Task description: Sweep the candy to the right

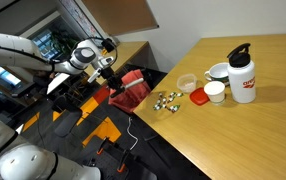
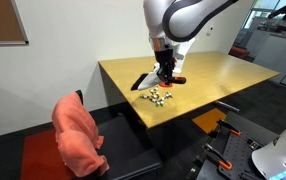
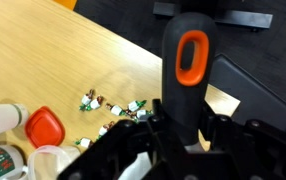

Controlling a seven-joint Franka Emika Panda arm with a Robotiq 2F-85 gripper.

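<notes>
Candy [image 3: 111,108] lies in a loose cluster near the table [image 3: 43,50] edge, just beside the red lid [image 3: 45,125]. The gripper [image 3: 186,122] is clamped on a black handle [image 3: 171,95]. In the wrist view the cluster sits close by, left of that handle.

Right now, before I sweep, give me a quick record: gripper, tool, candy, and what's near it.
gripper: shut on brush handle
brush: black handle with an orange eyelet, head held well above the table
candy: loose cluster on the table, close to the brush; not in contact
lid: red, flat, just past the candy
cups: white, beside the lid
bottle: white with black cap, upright by the cups
</notes>
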